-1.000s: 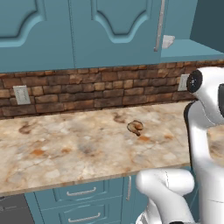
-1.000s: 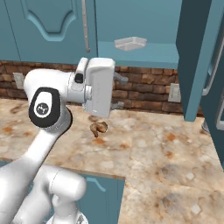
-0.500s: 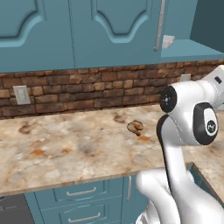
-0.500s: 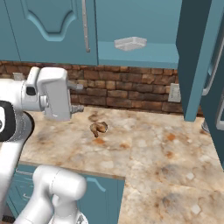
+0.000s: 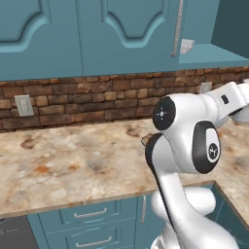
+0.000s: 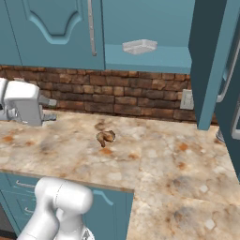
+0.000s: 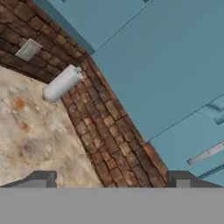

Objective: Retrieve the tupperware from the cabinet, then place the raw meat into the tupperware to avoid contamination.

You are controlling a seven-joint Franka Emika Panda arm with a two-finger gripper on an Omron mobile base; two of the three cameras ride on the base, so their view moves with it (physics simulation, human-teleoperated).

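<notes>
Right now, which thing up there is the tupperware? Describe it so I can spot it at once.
Find the open teal cabinet above the brick wall. On its bottom shelf lies the tupperware, a shallow whitish translucent box. It is alone on that shelf, unlike the brown raw meat down on the marble counter.

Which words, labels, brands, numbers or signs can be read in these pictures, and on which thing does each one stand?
None: no readable text in any view.
The tupperware in the open cabinet bears no label.
The wall outlet on the brick backsplash is blank.
The white cylinder is plain.
The round caps on the robot arm show small dark marks, too small to read.
</notes>
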